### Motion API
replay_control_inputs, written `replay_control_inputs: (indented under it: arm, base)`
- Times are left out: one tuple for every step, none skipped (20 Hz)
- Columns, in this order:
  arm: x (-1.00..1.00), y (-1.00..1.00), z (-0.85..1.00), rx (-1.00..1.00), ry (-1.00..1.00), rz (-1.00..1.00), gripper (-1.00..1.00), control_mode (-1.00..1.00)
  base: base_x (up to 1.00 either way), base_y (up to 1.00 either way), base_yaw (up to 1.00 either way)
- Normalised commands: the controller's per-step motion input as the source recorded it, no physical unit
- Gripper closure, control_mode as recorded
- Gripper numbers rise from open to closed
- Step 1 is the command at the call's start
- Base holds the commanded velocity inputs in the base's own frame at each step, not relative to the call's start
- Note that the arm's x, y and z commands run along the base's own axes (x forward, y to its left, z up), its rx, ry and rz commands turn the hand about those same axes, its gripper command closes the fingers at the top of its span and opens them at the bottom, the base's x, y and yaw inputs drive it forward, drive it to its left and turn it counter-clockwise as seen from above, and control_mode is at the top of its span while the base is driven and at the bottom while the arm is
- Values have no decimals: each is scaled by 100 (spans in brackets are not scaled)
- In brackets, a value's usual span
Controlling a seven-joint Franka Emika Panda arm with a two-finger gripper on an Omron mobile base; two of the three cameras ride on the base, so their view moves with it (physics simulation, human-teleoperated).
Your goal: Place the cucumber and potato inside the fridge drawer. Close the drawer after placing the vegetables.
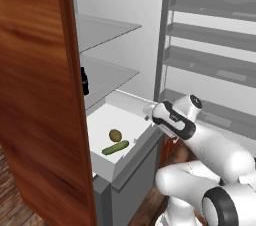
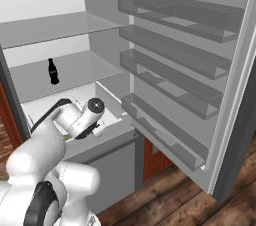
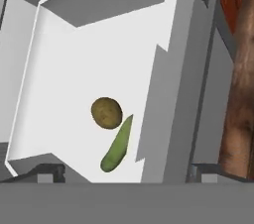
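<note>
Both vegetables already lie in the open fridge drawer point(image 3: 74, 69): the potato point(image 3: 106, 113) at about eleven o'clock from the cucumber point(image 3: 117, 144), the two close enough that they may be touching, though the view is too coarse to be sure. The cucumber's long axis runs from seven to one o'clock in the hand view. The gripper point(image 3: 126, 171) hangs above them, its jaws spread wide and holding nothing. To its right at three o'clock stands the drawer's grey front panel point(image 3: 191, 99), the surface the closing push would need to meet

Open fridge drawer point(image 1: 102, 120), bare white floor behind potato point(image 1: 115, 135)
</note>
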Motion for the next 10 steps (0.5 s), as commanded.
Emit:
replay_control_inputs:
  arm:
    - [4,28,-100,19,-9,-13,-100,-100]
    - [14,36,-100,19,-9,-12,-100,-100]
    - [23,41,-100,19,-11,-11,-100,-100]
    - [26,42,-100,18,-11,-11,-100,-100]
    - [26,42,-100,18,-10,-11,-100,-100]
    - [26,41,-100,18,-11,-11,-100,-100]
    - [28,43,-100,17,-12,-11,-100,-100]
    - [29,44,-99,16,-14,-12,-100,-100]
    - [31,45,-91,15,-16,-13,-100,-100]
    - [31,48,-79,15,-19,-13,-100,-100]
  base:
    - [0,0,0]
    - [0,0,0]
    - [0,0,0]
    - [0,0,0]
    - [0,0,0]
    - [0,0,0]
    - [0,0,0]
    - [0,0,0]
    - [0,0,0]
    - [0,0,0]
